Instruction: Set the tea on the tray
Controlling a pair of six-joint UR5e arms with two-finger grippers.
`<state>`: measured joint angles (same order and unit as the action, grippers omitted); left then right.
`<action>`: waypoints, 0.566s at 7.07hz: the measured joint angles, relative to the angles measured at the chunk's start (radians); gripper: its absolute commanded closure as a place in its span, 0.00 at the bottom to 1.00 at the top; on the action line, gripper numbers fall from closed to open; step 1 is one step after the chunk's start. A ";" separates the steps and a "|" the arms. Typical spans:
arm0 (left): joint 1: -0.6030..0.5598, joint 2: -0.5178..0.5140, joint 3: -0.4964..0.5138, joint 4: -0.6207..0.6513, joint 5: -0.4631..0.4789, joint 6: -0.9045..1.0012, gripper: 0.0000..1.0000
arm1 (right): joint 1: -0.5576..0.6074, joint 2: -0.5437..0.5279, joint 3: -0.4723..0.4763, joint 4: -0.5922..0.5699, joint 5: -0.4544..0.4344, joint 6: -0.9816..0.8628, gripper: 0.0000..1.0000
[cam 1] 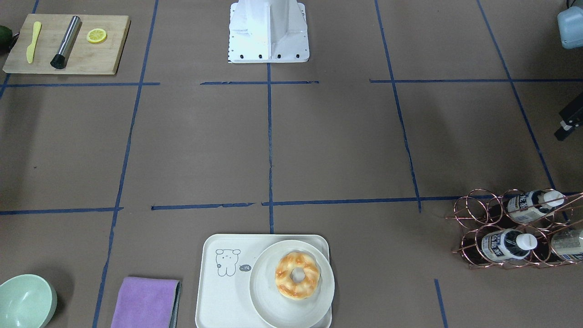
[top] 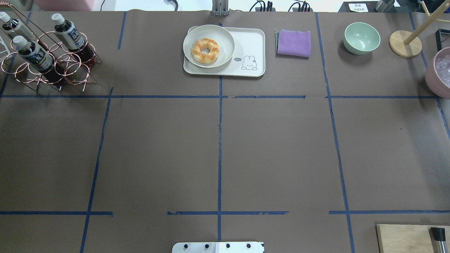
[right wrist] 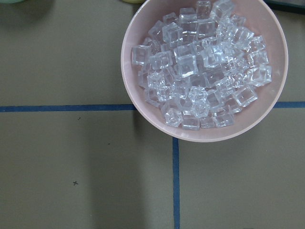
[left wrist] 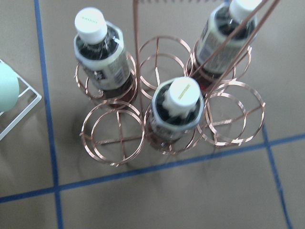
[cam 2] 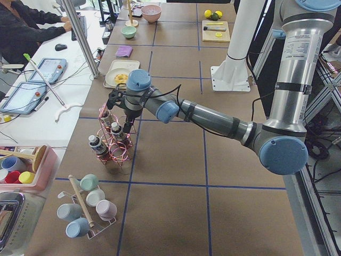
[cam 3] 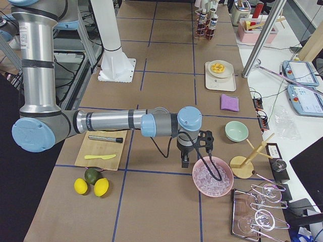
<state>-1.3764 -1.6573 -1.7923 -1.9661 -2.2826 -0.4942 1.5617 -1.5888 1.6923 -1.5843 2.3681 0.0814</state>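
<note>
Three tea bottles stand in a copper wire rack (top: 52, 70) at the table's far left corner: one tea bottle (top: 67, 32) at the back, a second (top: 33, 53) in front, a third (top: 7, 21) at the view's edge. The left wrist view looks straight down on them; the nearest bottle's white cap (left wrist: 182, 95) is just right of centre. My left gripper (cam 2: 118, 114) hovers over the rack; it is open. The cream tray (top: 250, 42) lies at the far middle. My right gripper (cam 3: 194, 161) hangs over a pink bowl of ice; it is open.
A white plate (top: 225, 37) with a doughnut (top: 205, 51) covers the tray's left half. A purple cloth (top: 294, 43), a green bowl (top: 361, 38) and a wooden stand (top: 405, 44) lie to its right. The pink ice bowl (right wrist: 205, 67) and a cutting board (cam 1: 68, 45) are on my right.
</note>
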 measured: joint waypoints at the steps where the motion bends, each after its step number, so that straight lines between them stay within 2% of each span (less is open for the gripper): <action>1: 0.031 0.006 0.001 -0.083 0.080 -0.073 0.00 | -0.001 0.003 0.002 0.028 -0.001 -0.002 0.00; 4: 0.135 0.003 0.028 -0.243 0.298 -0.166 0.01 | -0.009 0.001 -0.032 0.133 -0.012 -0.001 0.00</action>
<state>-1.2410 -1.6541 -1.7646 -2.2093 -1.9847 -0.6606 1.5526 -1.5883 1.6606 -1.4511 2.3559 0.0803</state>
